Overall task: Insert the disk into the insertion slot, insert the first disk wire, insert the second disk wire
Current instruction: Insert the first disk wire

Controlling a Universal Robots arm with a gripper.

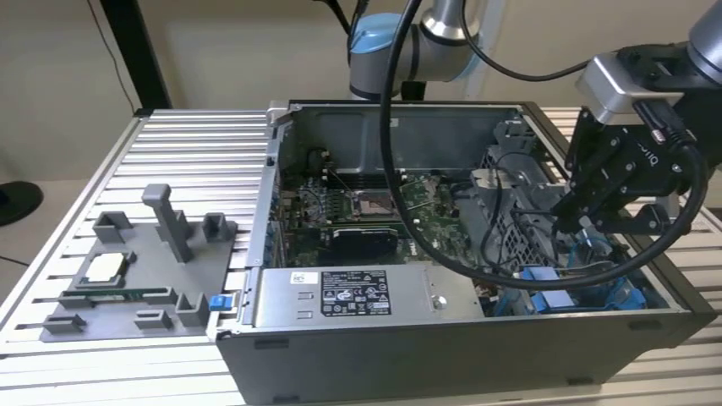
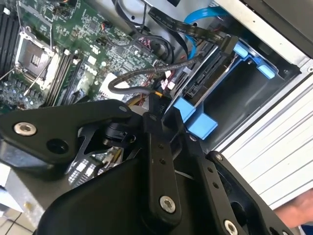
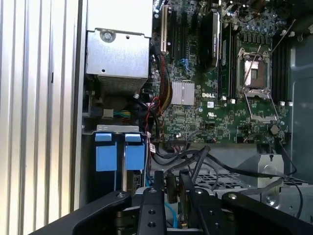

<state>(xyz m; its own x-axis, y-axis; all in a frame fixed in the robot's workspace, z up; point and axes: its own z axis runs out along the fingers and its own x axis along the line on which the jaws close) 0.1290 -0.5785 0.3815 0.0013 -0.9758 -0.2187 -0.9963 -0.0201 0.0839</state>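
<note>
Already the disk sits in the insertion slot, at the computer case's near corner on the exterior view's right. Close beside it, the gripper pinches narrowly on the plug of a black disk wire.

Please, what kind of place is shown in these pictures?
Probably a robotics lab or test bench for computer assembly. An open desktop computer case stands on a ribbed aluminium table, a robot arm reaches over it, and a grey moulded parts tray lies beside the case.
</note>
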